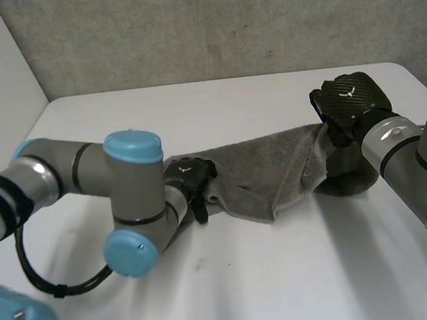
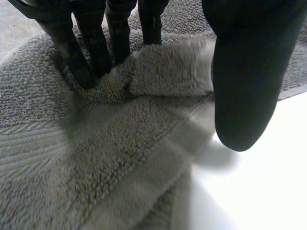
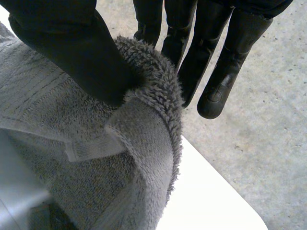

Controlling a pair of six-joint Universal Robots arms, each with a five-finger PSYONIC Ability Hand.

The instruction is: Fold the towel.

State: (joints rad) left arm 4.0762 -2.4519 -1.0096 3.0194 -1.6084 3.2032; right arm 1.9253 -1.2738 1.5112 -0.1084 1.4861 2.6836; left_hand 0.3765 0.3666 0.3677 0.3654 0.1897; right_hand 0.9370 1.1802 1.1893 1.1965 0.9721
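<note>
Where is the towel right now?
In the head view the grey towel stretches across the white table, one end at the left hand, the other pinched and held up by the right hand.

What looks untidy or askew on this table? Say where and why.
The towel is askew: it stretches rumpled and twisted between the hands instead of lying flat. The right hand pinches one end raised off the table; the left hand grips the other.
</note>
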